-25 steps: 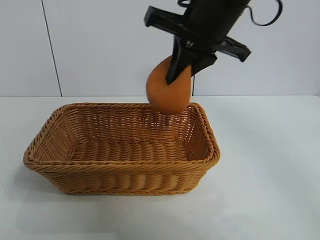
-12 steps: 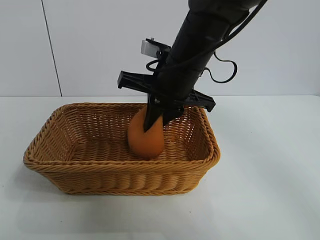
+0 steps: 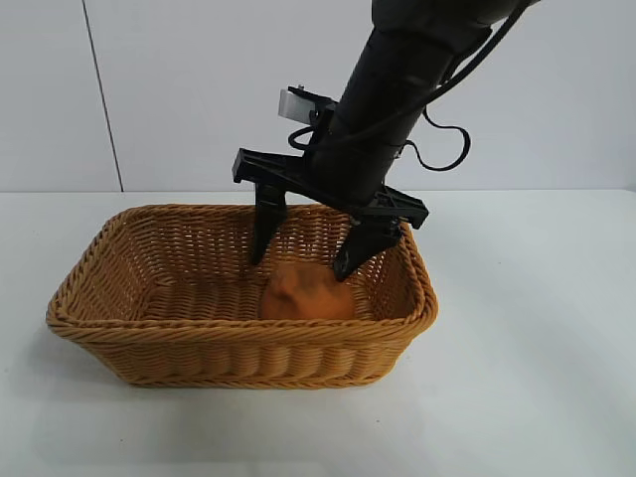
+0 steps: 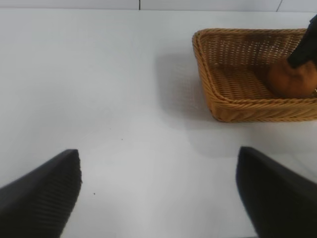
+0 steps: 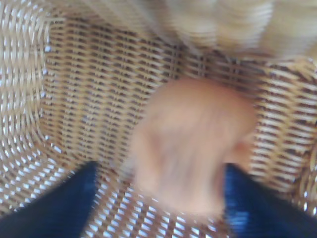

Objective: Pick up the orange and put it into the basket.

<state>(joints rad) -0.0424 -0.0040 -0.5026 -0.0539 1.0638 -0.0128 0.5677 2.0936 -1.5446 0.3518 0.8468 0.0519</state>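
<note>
The orange [image 3: 304, 293] lies on the floor of the wicker basket [image 3: 238, 333], toward its right end. My right gripper [image 3: 306, 263] hangs just above it inside the basket, open, one finger [image 3: 264, 231] to the orange's left and the other at its right side. The right wrist view shows the orange [image 5: 190, 144] between the spread fingers of the right gripper [image 5: 158, 198], over the basket's weave [image 5: 74, 89]. My left gripper [image 4: 158, 193] is open over bare table, far from the basket [image 4: 233, 106], where the orange [image 4: 292, 79] shows.
The basket stands on a white table [image 3: 527, 328] with a white wall behind. The right arm leans in from the upper right over the basket's far rim.
The right gripper carried the orange down from above the far rim into the basket, then opened. The orange dropped free onto the basket floor. The left arm has not moved.
</note>
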